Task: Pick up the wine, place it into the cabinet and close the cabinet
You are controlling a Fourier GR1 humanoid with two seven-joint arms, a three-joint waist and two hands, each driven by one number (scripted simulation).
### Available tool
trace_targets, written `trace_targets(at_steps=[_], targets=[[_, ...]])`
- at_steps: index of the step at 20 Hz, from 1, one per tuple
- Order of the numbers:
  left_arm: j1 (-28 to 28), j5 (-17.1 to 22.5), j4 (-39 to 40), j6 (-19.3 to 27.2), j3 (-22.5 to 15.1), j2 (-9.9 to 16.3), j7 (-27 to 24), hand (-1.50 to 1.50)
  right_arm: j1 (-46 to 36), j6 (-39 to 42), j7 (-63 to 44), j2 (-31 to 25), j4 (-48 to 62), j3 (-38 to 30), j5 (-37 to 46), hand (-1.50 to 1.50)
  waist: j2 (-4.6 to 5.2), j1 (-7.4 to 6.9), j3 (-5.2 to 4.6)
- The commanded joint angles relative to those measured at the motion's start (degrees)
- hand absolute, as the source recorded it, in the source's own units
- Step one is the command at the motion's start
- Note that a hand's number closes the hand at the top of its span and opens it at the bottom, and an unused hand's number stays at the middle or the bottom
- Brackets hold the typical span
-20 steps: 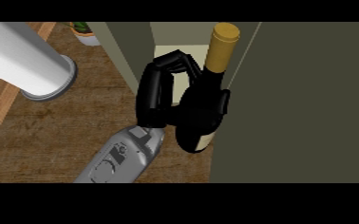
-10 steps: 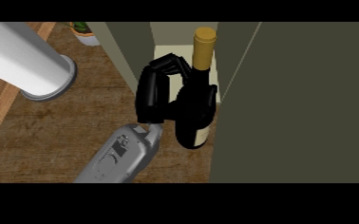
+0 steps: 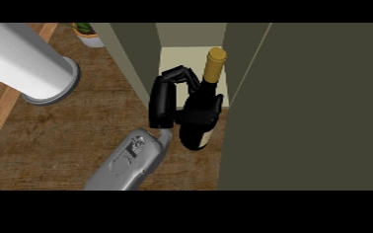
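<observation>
far left you've got a big grey cylinder (image 3: 33, 71) coming in from the upper left corner, its flared end resting over the wooden counter (image 3: 73, 133). a strip of lighter wood runs along the left edge beside it. just right of the cylinder's top, a small potted plant (image 3: 87, 32) sits at the upper edge, only partly in view.

moving right, one grey forearm (image 3: 131, 160) rises from the lower edge, angled up and to the right. i can't tell you which arm it is from this view alone; it shows left of centre, so i'm calling it your right hand by what it holds, but treat that as uncertain. the hand (image 3: 166, 103) is black, fingers curled round the wine bottle (image 3: 200, 116), clamped on its dark body just below the shoulder. fingertips wrap the bottle's left side near the neck.

the bottle is tilted, gold-capped neck pointing up into the cabinet opening (image 3: 191, 61), dark base hanging out over the counter toward you. a pale label shows near the base. the neck lies over the cabinet's light shelf floor; whether the bottle touches it, i can't tell.

right of the bottle, the open cabinet door (image 3: 299, 108) fills the view as a flat olive panel, just beside the bottle's right side. the other hand isn't in view.
</observation>
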State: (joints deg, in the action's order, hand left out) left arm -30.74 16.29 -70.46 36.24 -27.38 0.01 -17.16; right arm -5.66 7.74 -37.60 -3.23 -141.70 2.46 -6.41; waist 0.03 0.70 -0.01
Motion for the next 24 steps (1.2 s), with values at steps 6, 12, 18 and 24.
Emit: trace_targets(at_steps=[6, 12, 18, 24], targets=[[-3.1, 2.1, 8.6, -2.1, 5.4, 0.0, -6.6, 1.50, 2.0, 0.4, -0.4, 0.0, -4.6, -1.3, -4.5, -1.50, 0.03, -0.01, 0.01], [-3.8, 5.0, 12.1, -3.9, 7.3, 0.0, -10.5, 1.50, 0.9, 0.0, -2.6, -0.5, -6.2, -2.4, -6.0, -1.50, 0.01, 0.00, 0.00], [-11.3, 6.4, 18.0, -5.2, 10.0, 0.0, -6.8, 1.50, 0.4, 0.2, -2.8, -1.2, -5.1, -5.1, -7.7, -1.50, 0.04, 0.24, 0.01], [-15.4, 9.0, 24.9, -8.7, 13.3, 0.0, -6.1, 1.50, 2.7, -0.1, -0.8, 1.6, -4.9, -0.5, -4.0, -1.50, 0.08, 0.41, 0.00]])
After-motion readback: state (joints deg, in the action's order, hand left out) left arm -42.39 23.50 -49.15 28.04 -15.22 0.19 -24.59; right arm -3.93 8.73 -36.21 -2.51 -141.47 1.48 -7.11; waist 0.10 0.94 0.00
